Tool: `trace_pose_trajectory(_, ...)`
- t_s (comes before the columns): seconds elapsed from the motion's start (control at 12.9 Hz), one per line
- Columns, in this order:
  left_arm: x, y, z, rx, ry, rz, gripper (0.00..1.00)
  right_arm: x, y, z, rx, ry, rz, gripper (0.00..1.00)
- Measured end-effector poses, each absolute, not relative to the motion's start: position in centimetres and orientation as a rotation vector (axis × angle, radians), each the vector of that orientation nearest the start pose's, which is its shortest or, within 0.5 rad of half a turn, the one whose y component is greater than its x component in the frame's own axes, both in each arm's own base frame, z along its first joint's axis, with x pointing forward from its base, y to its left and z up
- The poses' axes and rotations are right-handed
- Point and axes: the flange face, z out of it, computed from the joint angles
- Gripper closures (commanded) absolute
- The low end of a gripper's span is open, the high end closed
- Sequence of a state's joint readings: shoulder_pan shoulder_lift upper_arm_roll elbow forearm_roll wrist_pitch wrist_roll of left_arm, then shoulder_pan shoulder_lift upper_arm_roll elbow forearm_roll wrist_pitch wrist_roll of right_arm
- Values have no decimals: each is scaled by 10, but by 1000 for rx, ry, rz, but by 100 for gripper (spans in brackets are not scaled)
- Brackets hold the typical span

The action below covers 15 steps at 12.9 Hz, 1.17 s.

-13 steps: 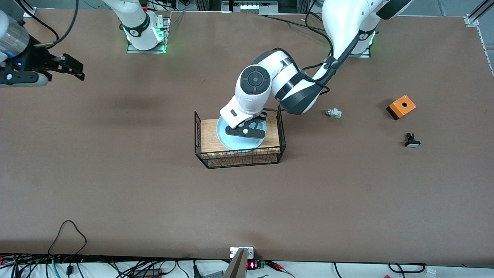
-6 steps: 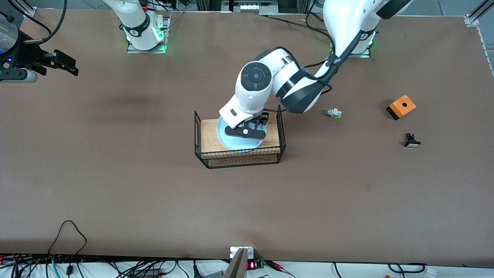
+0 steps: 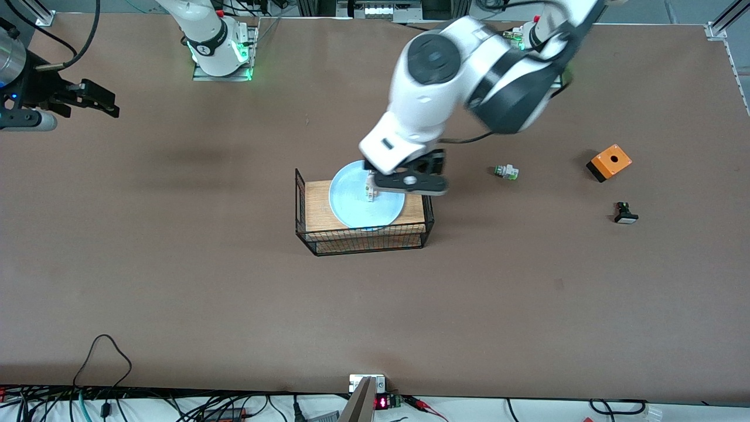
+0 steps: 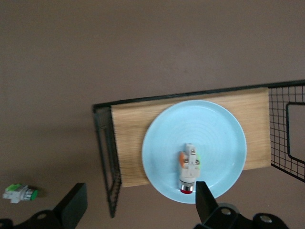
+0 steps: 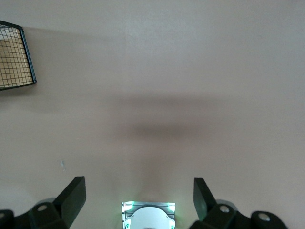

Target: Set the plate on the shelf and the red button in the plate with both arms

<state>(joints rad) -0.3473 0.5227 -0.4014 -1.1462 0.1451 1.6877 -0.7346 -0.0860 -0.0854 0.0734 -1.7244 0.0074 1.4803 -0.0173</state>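
Both grippers gape empty: the left gripper (image 3: 412, 183) hangs at frame centre over the wire basket (image 3: 364, 241), where the red button (image 4: 188, 170) lies on the plate (image 3: 351, 202); the right gripper (image 3: 88, 99) waits upper left.

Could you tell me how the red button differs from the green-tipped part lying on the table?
The red button has a dark red cap; the green-tipped part ends in green. The red button lies on the plate in the wire basket; the green-tipped part lies on the bare table. Both are small and whitish.
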Motion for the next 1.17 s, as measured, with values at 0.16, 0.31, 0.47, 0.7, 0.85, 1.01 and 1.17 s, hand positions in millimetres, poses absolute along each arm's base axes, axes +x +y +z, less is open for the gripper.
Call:
trace_pose_trajectory(0.16, 584, -353, 555, -3164, -150, 19, 0, 524, -5, 595, -3125, -7, 251, 0)
trace_pose_trajectory(0.31, 600, -284, 567, -3108, -188, 99, 0, 527, -5, 597, -3124, -7, 253, 0)
trace_pose_trajectory(0.47, 625, -203, 572, -3097, -190, 132, 0, 526, -8, 600, -3124, 0, 256, 0)
trace_pose_trajectory(0.7, 643, -79, 577, -3098, -177, 192, 0, 524, -15, 618, -3123, 20, 248, 0)
trace_pose_trajectory(0.85, 639, -21, 591, -3103, -228, 190, 0, 528, -15, 607, -3116, 21, 300, 0)
trace_pose_trajectory(1.01, 632, -10, 603, -3132, -196, 179, 0, 542, -17, 589, -3108, 22, 345, 0)
trace_pose_trajectory(1.17, 627, -13, 606, -3136, -93, 162, 0, 549, -17, 586, -3106, 20, 349, 0)
